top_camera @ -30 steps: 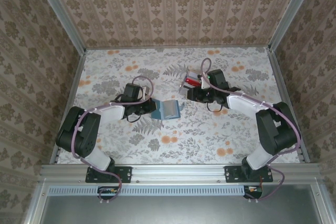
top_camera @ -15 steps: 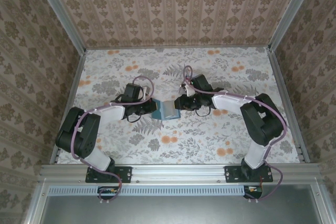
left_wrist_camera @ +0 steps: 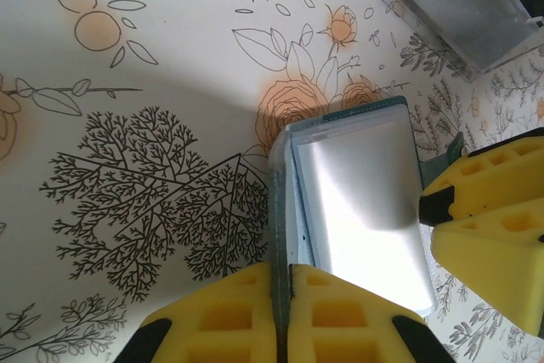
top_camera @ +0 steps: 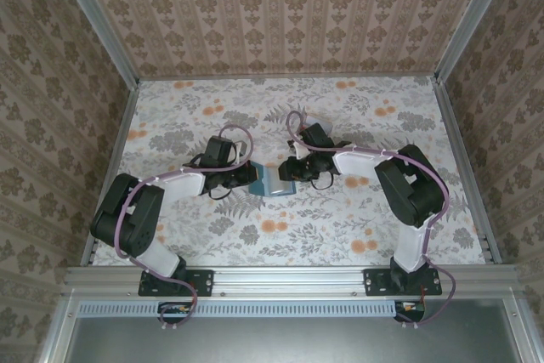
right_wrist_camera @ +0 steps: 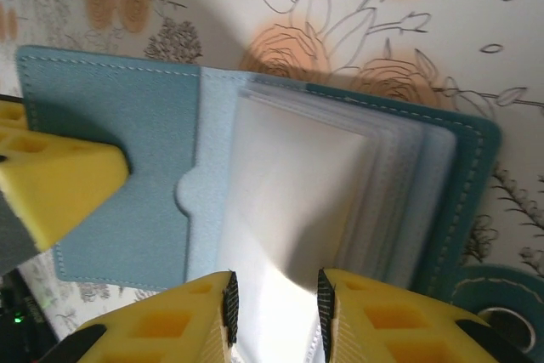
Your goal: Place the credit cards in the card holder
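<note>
Centre of the overhead view, on the floral-print tabletop [top_camera: 187, 116], between the two arms: small teal-blue folding card holder [top_camera: 274, 183], lying open. Clamped tight onto its teal cover edge, bottom centre of the left wrist view: left gripper [left_wrist_camera: 283, 271]. Part open over the holder's paler inner sleeves: right gripper [right_wrist_camera: 274, 291]. Upper right of the left wrist view, apart from the holder: clear plastic box [left_wrist_camera: 459, 2].

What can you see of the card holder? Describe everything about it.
The card holder is a small teal folding case with stitched edges, open near the middle of the flowered table. Inside are a paler pocket with a thumb notch and clear sleeves. The left gripper pinches one cover edge; the right gripper is at the sleeves.
</note>
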Action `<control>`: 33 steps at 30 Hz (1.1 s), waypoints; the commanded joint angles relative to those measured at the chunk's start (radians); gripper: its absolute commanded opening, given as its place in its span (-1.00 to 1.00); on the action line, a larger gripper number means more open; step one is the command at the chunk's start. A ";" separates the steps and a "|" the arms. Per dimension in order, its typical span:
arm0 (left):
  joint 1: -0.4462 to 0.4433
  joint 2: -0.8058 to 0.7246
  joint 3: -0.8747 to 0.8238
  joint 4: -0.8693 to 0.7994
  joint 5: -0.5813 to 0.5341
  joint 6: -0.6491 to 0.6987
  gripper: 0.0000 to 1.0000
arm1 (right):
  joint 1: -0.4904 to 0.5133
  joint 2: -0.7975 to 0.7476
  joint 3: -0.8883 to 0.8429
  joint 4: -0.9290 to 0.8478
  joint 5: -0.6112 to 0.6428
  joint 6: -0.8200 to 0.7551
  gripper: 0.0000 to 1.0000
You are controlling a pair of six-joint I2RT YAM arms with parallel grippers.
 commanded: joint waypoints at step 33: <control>-0.025 0.021 -0.020 0.050 -0.015 -0.049 -0.90 | 0.012 0.021 0.042 0.018 -0.112 0.048 -0.32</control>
